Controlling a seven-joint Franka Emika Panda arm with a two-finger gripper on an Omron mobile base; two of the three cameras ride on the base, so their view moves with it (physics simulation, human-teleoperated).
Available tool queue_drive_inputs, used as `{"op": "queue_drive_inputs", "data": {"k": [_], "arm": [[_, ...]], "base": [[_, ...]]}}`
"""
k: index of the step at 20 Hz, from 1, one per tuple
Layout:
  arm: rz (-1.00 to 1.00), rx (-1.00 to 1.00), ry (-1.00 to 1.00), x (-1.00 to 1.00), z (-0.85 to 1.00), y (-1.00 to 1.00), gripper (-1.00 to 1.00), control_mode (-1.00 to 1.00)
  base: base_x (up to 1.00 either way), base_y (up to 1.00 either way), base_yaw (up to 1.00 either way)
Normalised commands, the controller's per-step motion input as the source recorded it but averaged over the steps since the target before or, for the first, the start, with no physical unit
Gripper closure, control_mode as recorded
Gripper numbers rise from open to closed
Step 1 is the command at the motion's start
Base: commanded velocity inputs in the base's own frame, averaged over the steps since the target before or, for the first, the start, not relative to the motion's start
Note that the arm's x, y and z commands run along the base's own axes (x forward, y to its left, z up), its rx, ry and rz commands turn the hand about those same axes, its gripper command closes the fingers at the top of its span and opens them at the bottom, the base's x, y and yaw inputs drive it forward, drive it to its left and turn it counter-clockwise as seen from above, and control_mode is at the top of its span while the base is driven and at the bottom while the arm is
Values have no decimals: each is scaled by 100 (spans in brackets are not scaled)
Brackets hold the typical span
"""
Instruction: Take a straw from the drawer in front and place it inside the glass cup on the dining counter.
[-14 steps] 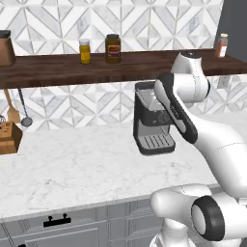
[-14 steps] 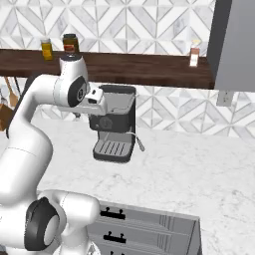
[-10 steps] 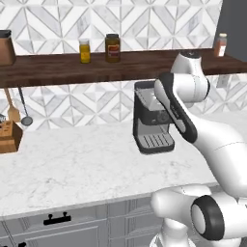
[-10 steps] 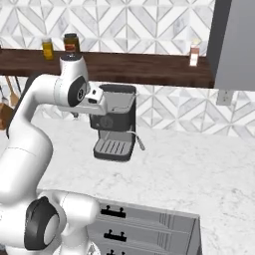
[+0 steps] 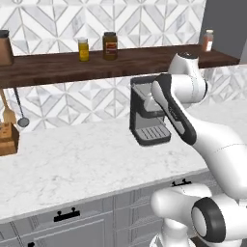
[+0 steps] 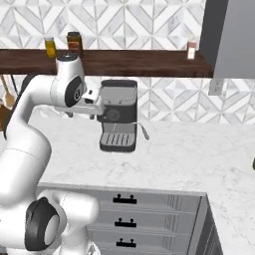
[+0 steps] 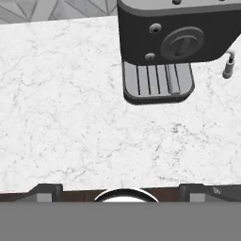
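Note:
My gripper (image 7: 121, 190) is open, its two dark fingertips (image 7: 44, 190) wide apart with nothing between them. It hangs over the white marble kitchen worktop (image 7: 70, 108), just in front of a dark coffee machine (image 7: 174, 42). In the right base view the hand (image 6: 94, 102) sits beside that machine (image 6: 118, 119). Grey drawer fronts (image 6: 124, 211) with black handles lie under the worktop, all shut. The straw is hidden. The glass cup and the dining counter are out of view.
A dark wooden shelf (image 5: 96, 65) above the worktop carries jars (image 5: 110, 46) and a small bottle (image 5: 207, 40). At the far left stands a wooden utensil holder (image 5: 7, 137). More shut grey fronts (image 5: 67, 226) run below the worktop's edge.
The whole picture has slid slightly in both base views, so the camera has moved with the base. The arm keeps its pose and the gripper stays open.

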Motion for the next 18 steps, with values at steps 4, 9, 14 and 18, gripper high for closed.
{"op": "queue_drive_inputs", "data": {"k": [4,9,14,18], "arm": [[0,0,0,0,0,0,-100,100],[0,0,0,0,0,0,-100,100],[0,0,0,0,0,0,-100,100],[0,0,0,0,0,0,-100,100]], "base": [[2,61,-55],[0,76,-58],[-4,77,-57],[-9,49,-53]]}}
